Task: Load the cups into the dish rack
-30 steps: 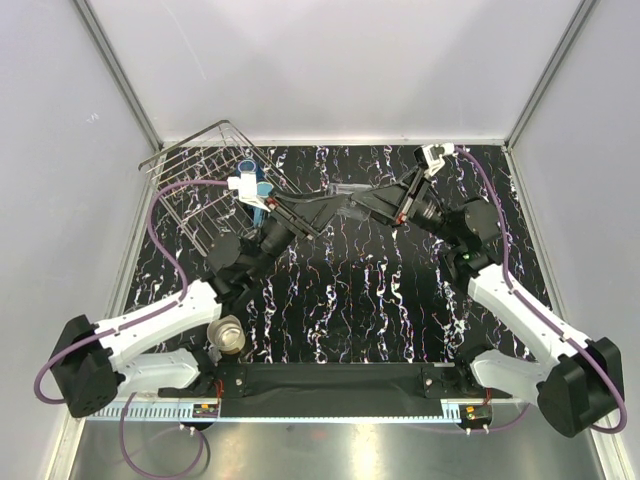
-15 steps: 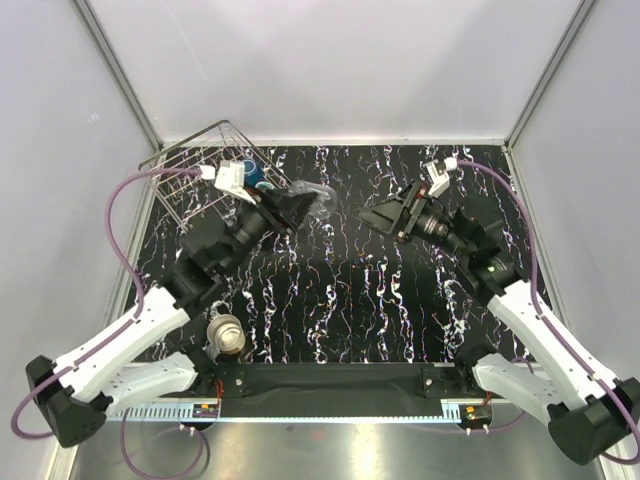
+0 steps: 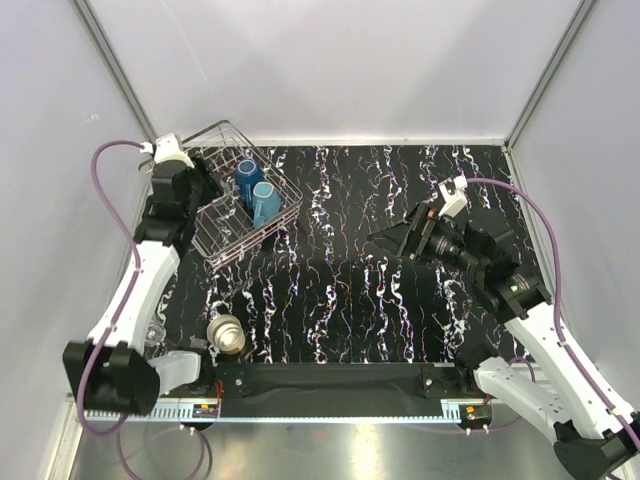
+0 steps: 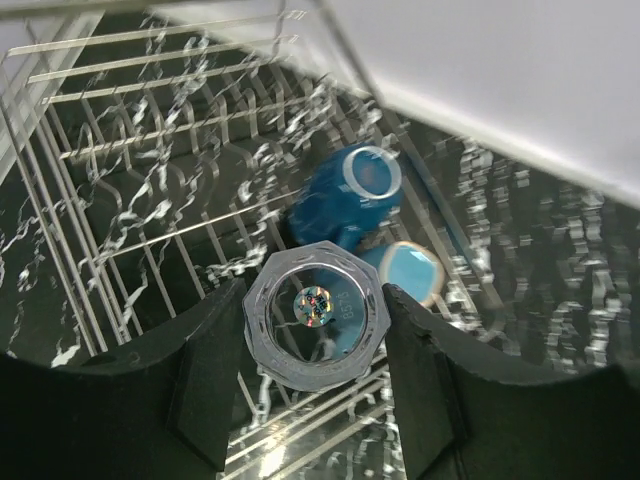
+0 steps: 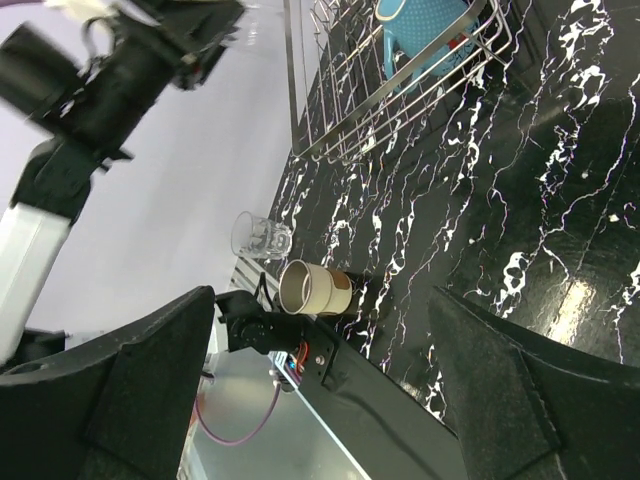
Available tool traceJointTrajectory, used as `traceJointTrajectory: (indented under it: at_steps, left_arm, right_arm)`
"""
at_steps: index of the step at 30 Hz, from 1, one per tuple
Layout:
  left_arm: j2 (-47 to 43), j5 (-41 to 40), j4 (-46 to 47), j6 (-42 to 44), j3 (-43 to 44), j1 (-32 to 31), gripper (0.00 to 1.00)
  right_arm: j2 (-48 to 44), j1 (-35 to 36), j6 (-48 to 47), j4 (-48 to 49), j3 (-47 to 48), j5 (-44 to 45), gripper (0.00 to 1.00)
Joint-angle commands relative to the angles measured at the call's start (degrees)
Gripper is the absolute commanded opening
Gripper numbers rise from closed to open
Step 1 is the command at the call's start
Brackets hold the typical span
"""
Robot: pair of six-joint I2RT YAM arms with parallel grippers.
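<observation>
Black marbled tabletop [image 3: 340,300]: dish rack [image 3: 225,225] at ten o'clock holds dark blue cup [image 3: 247,175], light blue cup [image 3: 265,203]. Left gripper [image 4: 313,295] above pinches clear glass [image 4: 300,345]. Beige cup [image 3: 227,335], second glass [image 5: 262,235] at seven o'clock outstanding. Right gripper [image 3: 388,243] spread.

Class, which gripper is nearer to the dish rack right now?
Left. The left gripper hangs directly above the dish rack, holding a clear glass; the right gripper is open over the table, well off to the rack's right.
</observation>
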Motion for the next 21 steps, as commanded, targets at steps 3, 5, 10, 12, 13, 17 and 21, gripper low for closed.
traceJointTrajectory:
  at_steps: [3,5,10,12,13,17,21]
  left_arm:
    - [10.0,-3.2,9.6,2.3,-0.2,1.3,0.00]
    - [13.4,-3.7,12.0,1.4,0.1,1.4,0.00]
    - [19.6,-6.5,12.1,1.6,2.0,1.7,0.00]
    - [22.0,-6.1,13.8,1.9,1.8,2.0,0.00]
    - [22.8,-6.1,14.6,2.0,1.9,2.3,0.00]
    - [27.7,-6.1,14.5,2.5,4.6,2.7,0.00]
    - [31.2,-7.4,13.9,4.2,7.5,3.4,0.00]
  right_arm:
    - [-1.0,0.4,-2.6,-1.3,2.7,-0.4,0.94]
    - [-1.2,0.4,-3.6,-2.7,3.1,-0.3,0.95]
    - [-1.5,0.4,-5.9,-5.9,4.4,0.8,0.96]
    - [-1.6,0.4,-6.3,-6.2,4.5,1.2,0.97]
    - [-1.5,0.4,-6.3,-6.2,4.3,1.2,0.97]
    - [0.1,0.4,-6.7,-5.5,4.1,0.7,0.97]
    - [1.7,0.5,-6.7,-4.1,3.7,0.3,0.98]
